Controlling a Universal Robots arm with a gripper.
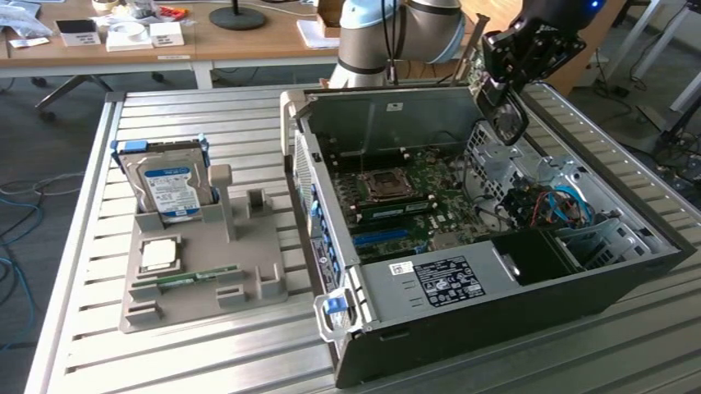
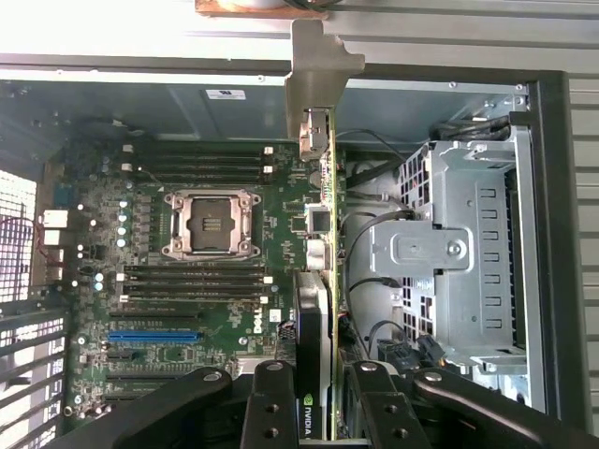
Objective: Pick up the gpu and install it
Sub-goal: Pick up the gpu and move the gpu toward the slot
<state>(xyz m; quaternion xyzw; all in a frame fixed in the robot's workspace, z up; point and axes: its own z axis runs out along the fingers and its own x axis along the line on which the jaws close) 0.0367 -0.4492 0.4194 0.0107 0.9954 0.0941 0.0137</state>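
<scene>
While the gripper [image 2: 323, 402] clamps it edge-on, the gpu [image 2: 316, 309] hangs over the motherboard [image 2: 225, 313]

Slatted metal table [image 1: 208, 349], wooden desk [image 1: 219, 45] behind, grey floor [image 1: 28, 152], loose cables [image 1: 16, 201]

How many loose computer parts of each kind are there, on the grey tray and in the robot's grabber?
Hard drive: 1
Silver square chip: 1
RAM stick: 1
gpu, held in the gripper: 1
Total: 4
</scene>
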